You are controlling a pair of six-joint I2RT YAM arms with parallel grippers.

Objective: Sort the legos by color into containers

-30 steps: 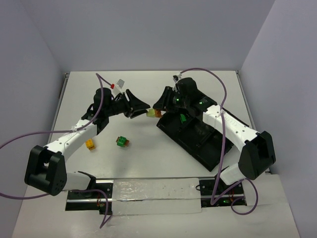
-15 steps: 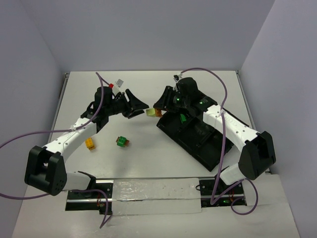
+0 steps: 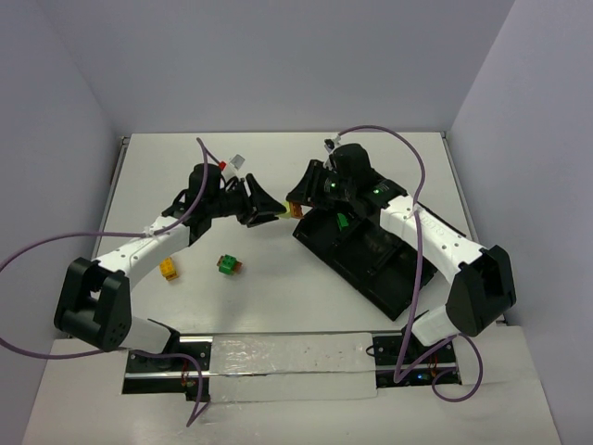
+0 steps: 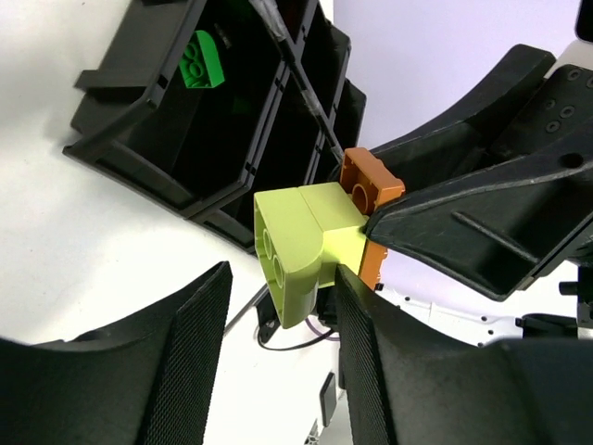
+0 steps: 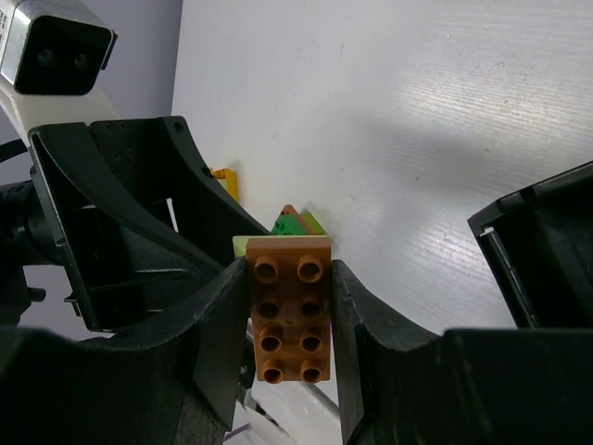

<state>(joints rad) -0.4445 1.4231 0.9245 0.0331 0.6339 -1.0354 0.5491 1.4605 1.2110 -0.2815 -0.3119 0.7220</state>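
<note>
My right gripper (image 3: 295, 206) is shut on an orange-brown brick (image 5: 289, 320), held in the air just left of the black divided tray (image 3: 371, 271). A pale yellow-green brick (image 4: 301, 243) is stuck to its underside. My left gripper (image 4: 278, 324) is open with its jaws on either side of the pale brick. One finger (image 4: 389, 352) touches it and the other stands apart. The orange-brown brick (image 4: 371, 185) shows behind it in the left wrist view. A green brick (image 3: 341, 222) lies in a far tray compartment and also shows in the left wrist view (image 4: 202, 63).
A yellow brick (image 3: 169, 269) and a green brick stacked on a red one (image 3: 228, 265) lie on the white table left of centre. The tray sits at an angle on the right. The two arms nearly meet at the table's middle back.
My left gripper has moved down a little, and its open jaws now straddle the pale yellow-green brick. The right arm has held still.
</note>
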